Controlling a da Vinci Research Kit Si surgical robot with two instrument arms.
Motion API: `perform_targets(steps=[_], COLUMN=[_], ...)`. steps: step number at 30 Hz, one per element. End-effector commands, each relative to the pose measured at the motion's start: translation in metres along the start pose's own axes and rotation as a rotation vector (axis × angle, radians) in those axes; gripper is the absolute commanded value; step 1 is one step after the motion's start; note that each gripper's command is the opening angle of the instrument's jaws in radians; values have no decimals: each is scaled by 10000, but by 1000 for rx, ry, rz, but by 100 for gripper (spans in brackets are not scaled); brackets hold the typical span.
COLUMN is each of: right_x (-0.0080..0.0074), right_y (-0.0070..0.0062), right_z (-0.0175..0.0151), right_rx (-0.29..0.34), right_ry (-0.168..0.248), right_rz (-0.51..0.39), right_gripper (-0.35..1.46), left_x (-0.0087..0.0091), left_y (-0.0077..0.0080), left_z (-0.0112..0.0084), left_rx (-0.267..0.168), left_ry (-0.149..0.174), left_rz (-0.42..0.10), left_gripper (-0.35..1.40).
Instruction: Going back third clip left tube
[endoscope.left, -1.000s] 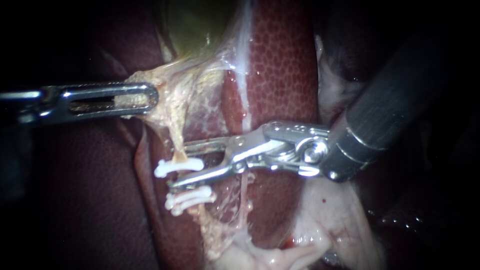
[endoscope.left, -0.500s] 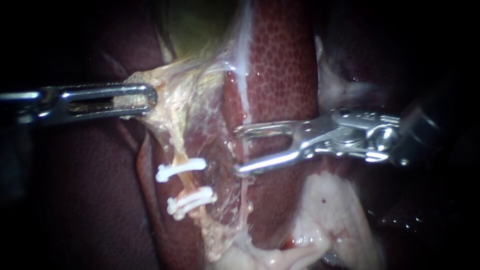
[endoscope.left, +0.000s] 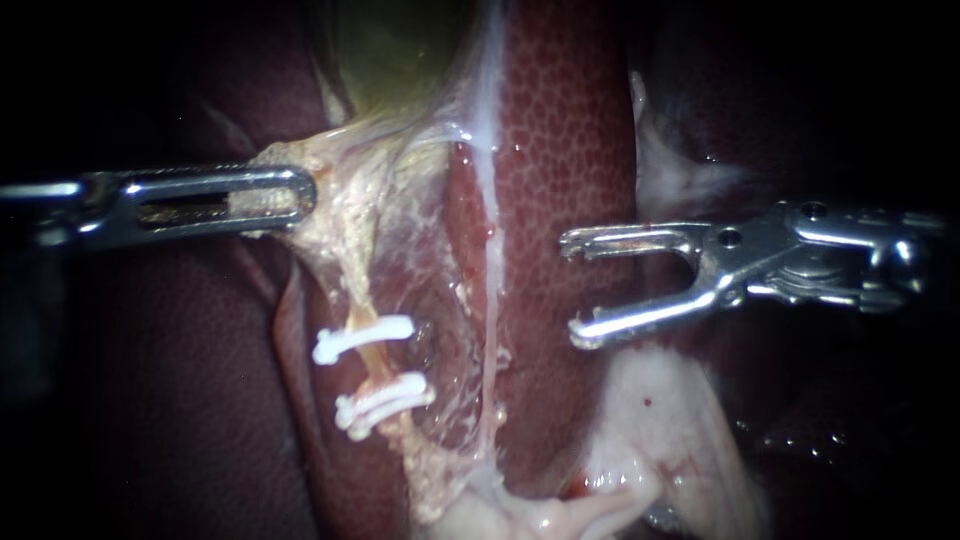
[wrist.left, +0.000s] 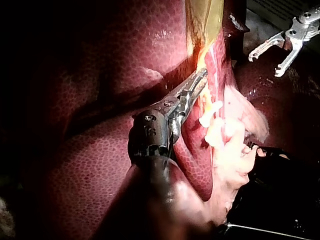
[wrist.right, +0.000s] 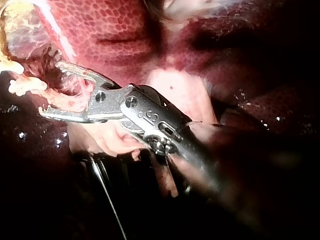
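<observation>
The right instrument (endoscope.left: 572, 290) hangs over the liver (endoscope.left: 570, 130) with its jaws apart and empty, pointing at the left tube (endoscope.left: 374, 366) but well clear of it. The tube runs lengthwise along the liver's inner edge, with white clips (endoscope.left: 362, 338) set across it. Backing out along the shaft's line looks unobstructed. The left instrument (endoscope.left: 295, 195), nearer the tube, is clamped on pale tissue (endoscope.left: 345, 200) just above it.

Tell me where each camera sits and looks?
Endoscope view: close up, facing the liver and clipped left tube; both instruments show.
Left wrist view: on the left arm, looking along the left instrument, shut on tissue.
Right wrist view: on the right arm, looking along the right instrument, jaws open.
Shared: all show the right instrument.
</observation>
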Motion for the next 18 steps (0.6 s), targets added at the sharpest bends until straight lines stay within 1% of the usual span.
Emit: perform_targets(steps=[1,3,6,14,16,18], right_x=[-1,-1,-2,-3,-3,-3], right_y=[0,0,-1,-3,-4,-5], right_z=[0,-1,-3,-9,-9,-10], right_rx=[0,1,1,4,4,5], right_ry=[0,0,-1,4,4,4], right_rz=[0,0,-1,-1,-1,-1], right_gripper=[60,60,60,60,60,60], left_x=[2,8,15,31,36,39], left_y=[0,0,1,5,5,5], left_z=[4,13,29,78,89,96], left_rx=[-4,-9,-1,13,12,15], left_ry=[-2,-5,-7,20,27,31], left_rz=[1,3,7,16,19,20], left_gripper=[-35,-35,-35,-35,-35,-35])
